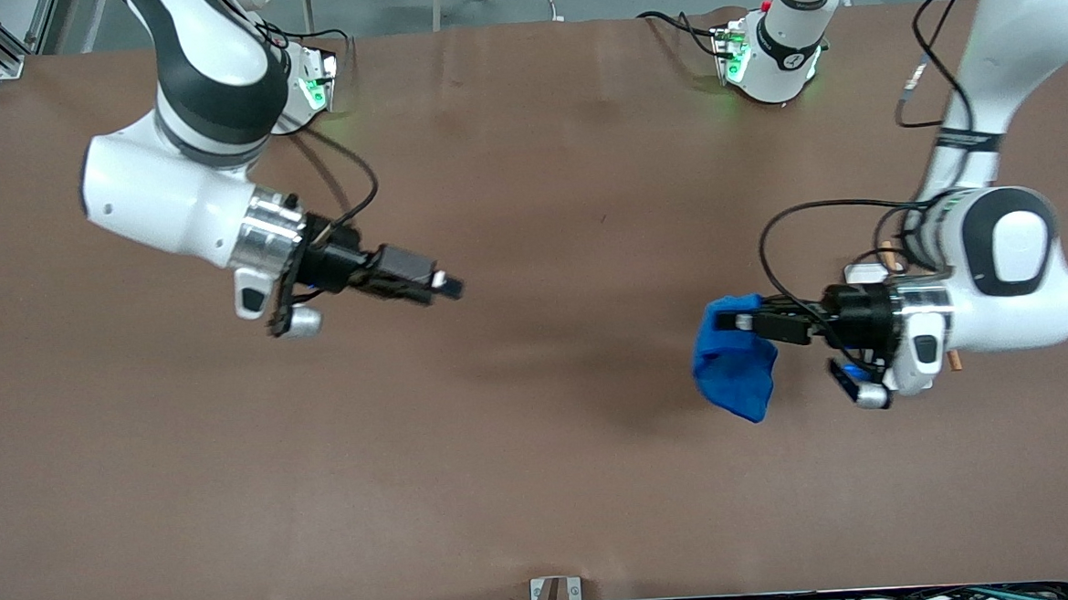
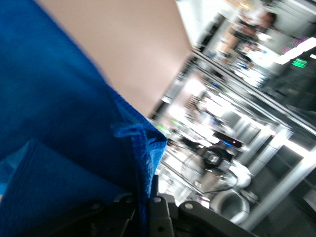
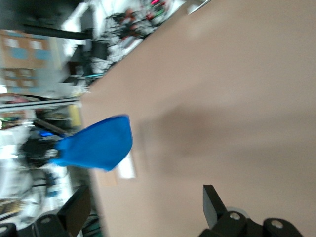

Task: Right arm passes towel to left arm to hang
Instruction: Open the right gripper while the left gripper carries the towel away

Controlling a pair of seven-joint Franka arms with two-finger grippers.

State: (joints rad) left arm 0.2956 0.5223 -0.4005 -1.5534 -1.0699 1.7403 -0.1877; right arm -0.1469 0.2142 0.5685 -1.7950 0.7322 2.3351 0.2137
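The blue towel hangs bunched from my left gripper, which is shut on its upper edge and holds it in the air over the table toward the left arm's end. In the left wrist view the towel fills much of the left half of the picture, and its hem is pinched in the left gripper. My right gripper is open and empty, over the middle of the table, apart from the towel. In the right wrist view the right gripper has its fingers wide apart, and the towel shows farther off.
A small white piece with wooden pegs lies under the left arm's wrist, mostly hidden. A metal bracket sits at the table edge nearest the front camera. The brown table spreads between the arms.
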